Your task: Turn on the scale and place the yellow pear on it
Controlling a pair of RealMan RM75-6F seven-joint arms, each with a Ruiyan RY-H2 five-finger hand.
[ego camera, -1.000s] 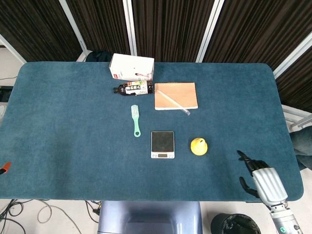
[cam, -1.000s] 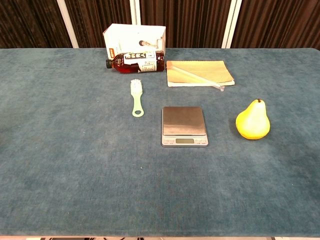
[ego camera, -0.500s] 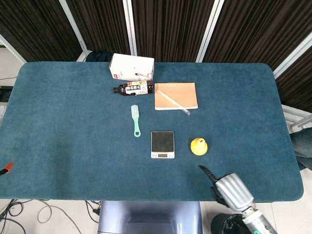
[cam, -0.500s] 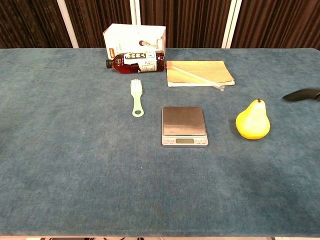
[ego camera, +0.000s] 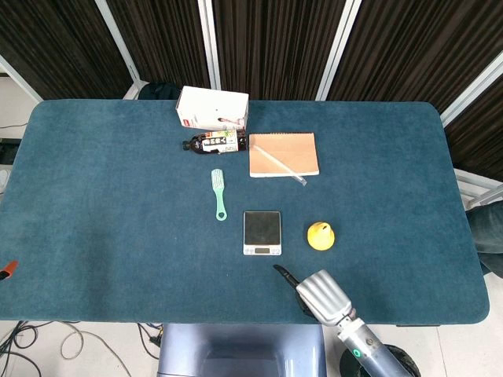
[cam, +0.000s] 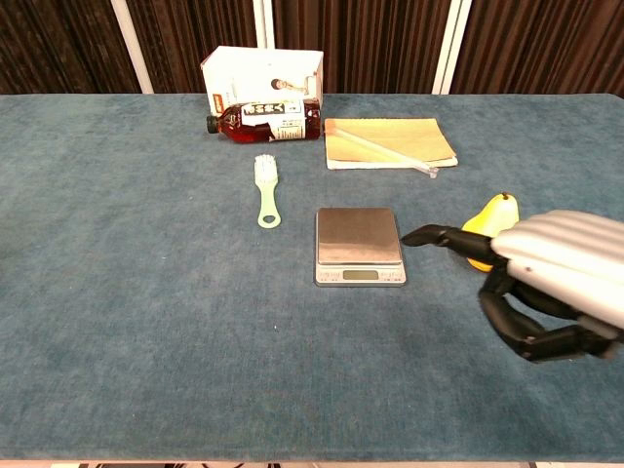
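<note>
The small silver scale (ego camera: 262,232) (cam: 358,244) lies flat near the middle of the blue table (ego camera: 102,220). The yellow pear (ego camera: 321,236) (cam: 499,209) stands upright just right of it, with its lower part hidden behind my hand in the chest view. My right hand (ego camera: 318,294) (cam: 556,278) hovers at the table's near edge, in front of the scale and pear. One finger (cam: 429,236) points out toward the scale's right front corner while the others are curled in, holding nothing. It touches neither the scale nor the pear. The tip of my left hand shows at the head view's left edge.
A green brush (ego camera: 218,192) (cam: 265,190) lies left of the scale. Behind it lie a dark bottle (ego camera: 214,143) (cam: 263,117) on its side, a white box (ego camera: 212,108) (cam: 261,70), and a tan notebook (ego camera: 283,154) (cam: 388,141) with a clear stick on it.
My right hand has swept left along the table's near edge, from the right corner to just in front of the scale and pear. In the chest view it now covers part of the pear.
</note>
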